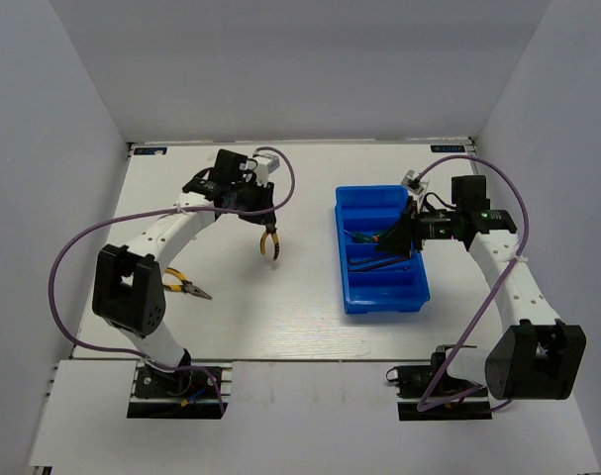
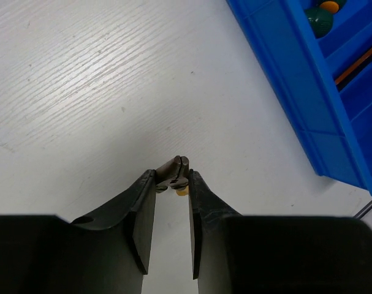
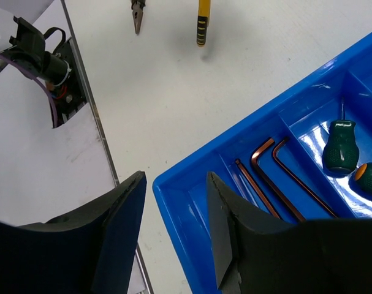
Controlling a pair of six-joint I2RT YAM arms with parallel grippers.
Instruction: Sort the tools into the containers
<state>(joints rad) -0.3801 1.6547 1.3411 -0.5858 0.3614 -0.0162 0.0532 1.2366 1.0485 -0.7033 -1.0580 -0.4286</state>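
Note:
My left gripper (image 1: 263, 220) is shut on the metal head of yellow-and-black-handled pliers (image 1: 270, 243), which hang above the table left of the blue tray (image 1: 384, 302). In the left wrist view the pliers' head (image 2: 176, 171) sits between my fingertips. A second pair of pliers (image 1: 187, 285) lies on the table near the left arm. My right gripper (image 3: 176, 179) is open and empty over the tray. Three hex keys (image 3: 265, 174) lie in one compartment, and two green screwdrivers (image 3: 339, 146) lie in the compartment beside it.
The tray's long side wall (image 2: 308, 92) runs along the right of the left wrist view. The left arm's base (image 1: 176, 381) stands at the near table edge. White walls enclose the table on three sides.

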